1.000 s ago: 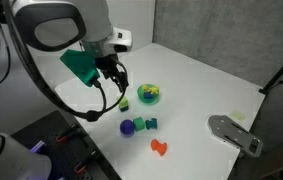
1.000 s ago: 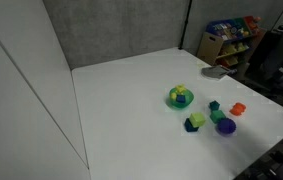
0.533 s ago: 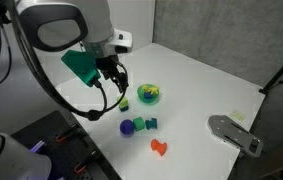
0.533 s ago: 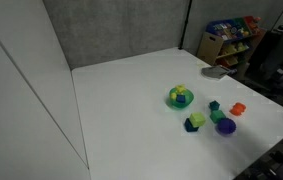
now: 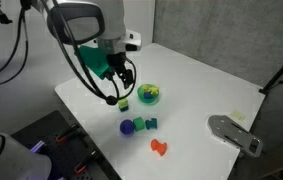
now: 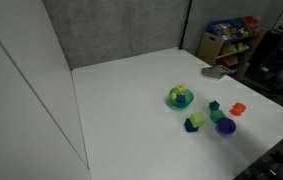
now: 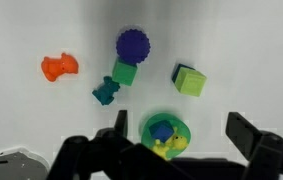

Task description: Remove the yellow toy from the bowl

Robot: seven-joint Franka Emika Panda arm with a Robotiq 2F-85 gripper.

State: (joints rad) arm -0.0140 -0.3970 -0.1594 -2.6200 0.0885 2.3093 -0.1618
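Note:
The small green bowl (image 5: pixel 149 97) sits on the white table and shows in both exterior views (image 6: pixel 180 99). In the wrist view the bowl (image 7: pixel 146 135) holds the yellow toy (image 7: pixel 173 144) and a blue block (image 7: pixel 161 130). The toy lies toward the far edge of the bowl, beside the blue block. My gripper (image 5: pixel 121 72) hangs above the table, just to the side of the bowl. In the wrist view its fingers (image 7: pixel 181 130) are open and empty, with the bowl between them, closer to the left finger.
A lime-green block (image 7: pixel 189 79) lies near the bowl. A purple ball (image 7: pixel 132 44), a green block (image 7: pixel 125 72), a teal piece (image 7: pixel 105 93) and an orange piece (image 7: pixel 57 67) lie further off. A grey object (image 5: pixel 233 133) rests near the table edge.
The arm has swung toward the bowl, and the gripper now hangs closer to it. The toys and the bowl have not moved.

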